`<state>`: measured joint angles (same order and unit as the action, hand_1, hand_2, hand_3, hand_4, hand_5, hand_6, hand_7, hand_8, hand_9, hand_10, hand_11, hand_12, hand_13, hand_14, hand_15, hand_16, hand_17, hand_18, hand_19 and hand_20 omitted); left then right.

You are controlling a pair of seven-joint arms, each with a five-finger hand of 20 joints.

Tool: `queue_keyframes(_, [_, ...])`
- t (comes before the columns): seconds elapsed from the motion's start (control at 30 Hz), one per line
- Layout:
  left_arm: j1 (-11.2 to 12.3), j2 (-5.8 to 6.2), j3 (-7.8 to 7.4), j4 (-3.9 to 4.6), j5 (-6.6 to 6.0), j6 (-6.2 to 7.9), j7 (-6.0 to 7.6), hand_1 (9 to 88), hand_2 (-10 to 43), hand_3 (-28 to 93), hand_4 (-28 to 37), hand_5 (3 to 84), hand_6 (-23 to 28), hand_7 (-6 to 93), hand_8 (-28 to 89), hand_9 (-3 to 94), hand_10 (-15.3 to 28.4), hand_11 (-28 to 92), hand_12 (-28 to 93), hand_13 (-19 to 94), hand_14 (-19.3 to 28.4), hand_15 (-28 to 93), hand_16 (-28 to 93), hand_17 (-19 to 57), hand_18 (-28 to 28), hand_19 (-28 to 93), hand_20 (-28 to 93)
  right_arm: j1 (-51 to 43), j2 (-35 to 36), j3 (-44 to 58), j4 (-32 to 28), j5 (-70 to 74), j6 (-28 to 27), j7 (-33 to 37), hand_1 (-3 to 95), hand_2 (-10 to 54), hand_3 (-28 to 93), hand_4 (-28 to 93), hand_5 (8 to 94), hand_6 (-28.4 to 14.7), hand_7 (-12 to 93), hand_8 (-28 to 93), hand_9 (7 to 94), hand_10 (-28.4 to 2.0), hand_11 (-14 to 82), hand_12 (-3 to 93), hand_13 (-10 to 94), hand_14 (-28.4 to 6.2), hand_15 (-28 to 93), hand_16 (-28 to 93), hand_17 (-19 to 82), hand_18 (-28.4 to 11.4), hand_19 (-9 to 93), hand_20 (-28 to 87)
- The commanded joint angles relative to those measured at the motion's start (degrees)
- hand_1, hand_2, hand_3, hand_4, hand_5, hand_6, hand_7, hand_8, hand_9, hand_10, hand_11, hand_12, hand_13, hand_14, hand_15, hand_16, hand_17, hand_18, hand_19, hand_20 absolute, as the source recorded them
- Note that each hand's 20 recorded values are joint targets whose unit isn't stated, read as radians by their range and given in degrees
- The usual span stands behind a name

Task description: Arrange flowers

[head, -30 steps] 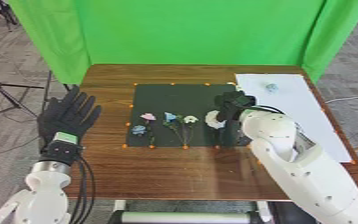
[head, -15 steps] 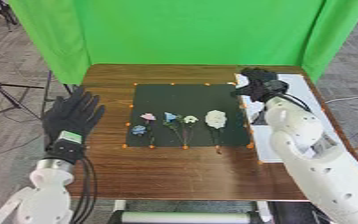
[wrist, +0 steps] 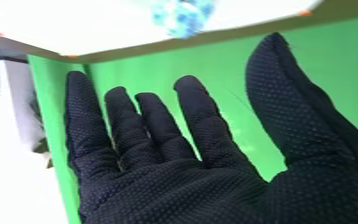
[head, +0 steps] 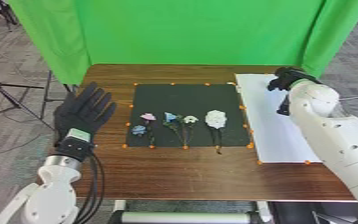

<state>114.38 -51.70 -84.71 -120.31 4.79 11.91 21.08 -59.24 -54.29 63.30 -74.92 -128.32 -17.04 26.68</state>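
Pale blue flower [wrist: 182, 17]: lying on the white sheet [head: 273, 135], toward its far end. Looks to be the last one off the dark mat, so likely the next to go.

Large white flower [head: 215, 119]: on the dark mat [head: 175, 95] at its right side, stem running over the near edge onto the table [head: 175, 175]. Right hand was over it a second ago; now well away, flower left lying there.

Rest of the row, leftward: small white flower [head: 190, 119], light blue flower [head: 170, 116], pink flower [head: 148, 116], with a darker blue flower [head: 139, 130] just nearer than the pink. No shift in any of these.

Right hand [wrist: 193, 190]: has swung off the mat to the sheet's far end. Open, fingers straight, thumb spread, nothing held. Reads as one placing done and a new pick beginning; the hand would need to come down and pinch the stem or bloom. Risk: brushing soft petals, or sliding the flower instead of lifting it.

Left hand [head: 84, 112]: open, empty, off to the left; drifted slightly inward, no part in the work
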Motion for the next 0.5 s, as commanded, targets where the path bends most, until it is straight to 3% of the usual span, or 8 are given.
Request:
queue_keyframes(0.03, [-1.24,1.35,2.27,-0.77,-3.04,3.66,4.36,28.7,16.7,73,-28.3,41.6,5.9,21.7,-11,40.5,13.6,26,14,29,15.8,47,-6,-4.6,15.8,42,12,0.41,0.85,-1.66,4.24,-2.31,-1.11,-8.47,32.6,4.0,83,-28,32.2,-8.0,18,-13,26.5,-15.1,12.9,7.8,19,-12.9,27,-2,16,-12.5,43,8])
queue_keyframes(0.07, [-0.87,1.56,2.28,-0.96,-3.16,3.64,4.91,28.8,16.9,73,-28.3,42.0,5.9,22.1,-11,40.9,13.7,26,14,30,15.8,48,-6,-4.5,15.9,42,13,0.68,0.31,-1.54,5.1,-2.31,-1.68,-9.52,35.2,1.9,84,-28,33.6,-7.7,20,-14,27.7,-15.1,13.8,7.2,20,-12.3,29,-2,17,-11.2,42,7])
queue_keyframes(0.2, [-1.44,1.58,2.5,-0.63,-2.74,2.9,4.79,28.8,17.0,73,-28.3,42.7,6.1,23.0,-12,41.7,13.9,27,14,30,15.9,49,-6,-4.4,15.9,42,13,-0.05,0.19,-2.03,5.24,-2.87,-1.73,-10.07,38.1,0.0,84,-28,34.0,-7.7,20,-15,28.0,-15.0,14.1,6.8,21,-11.4,29,-4,18,-10.6,41,7])
queue_keyframes(0.27, [-1.41,1.84,2.71,-0.73,-3.1,2.72,5.11,28.8,17.1,73,-28.3,42.8,6.1,23.2,-12,41.8,13.8,27,14,30,15.9,49,-6,-4.4,16.0,42,13,-0.69,0.13,-2.15,4.86,-4.13,-1.83,-10.35,40.4,-1.4,84,-28,33.8,-7.3,21,-15,28.0,-15.0,14.1,6.7,23,-10.7,30,-4,19,-10.5,42,8])
queue_keyframes(0.33, [-1.14,0.71,2.06,-0.67,-2.31,2.42,3.79,28.8,17.1,73,-28.3,42.9,6.1,23.2,-12,41.9,13.8,28,14,30,15.9,49,-6,-4.4,16.0,42,13,-0.66,-0.26,-2.29,5.22,-2.77,-2.5,-9.12,42.1,-1.6,84,-28,35.5,-5.9,24,-17,33.3,-13.0,16.7,7.1,29,-9.9,31,-2,22,-10.7,44,9])
queue_keyframes(0.43, [-0.55,0.68,1.65,-0.84,-3.57,2.5,3.99,28.7,17.1,73,-28.3,43.1,6.1,23.3,-12,41.9,13.8,28,14,30,15.9,49,-6,-4.4,16.0,42,13,-1.39,-0.52,-2.48,4.93,-2.92,-3.15,-7.34,44.1,-1.2,81,-28,42.6,-3.5,26,-18,45.7,-11.9,17.2,10.4,42,-9.7,32,4,28,-12.9,51,13])
queue_keyframes(0.5, [-0.22,0.79,1.44,-0.91,-3.33,2.78,4.39,28.7,17.1,74,-28.3,43.1,6.1,23.4,-12,41.9,13.9,28,14,30,15.9,49,-6,-4.3,15.9,42,13,-2.13,-0.36,-2.5,4.83,-4.1,-2.52,-7.57,47.0,-1.2,78,-28,50.1,-1.7,26,-17,56.4,-10.9,18.9,13.2,54,-8.6,34,11,33,-13.5,55,16])
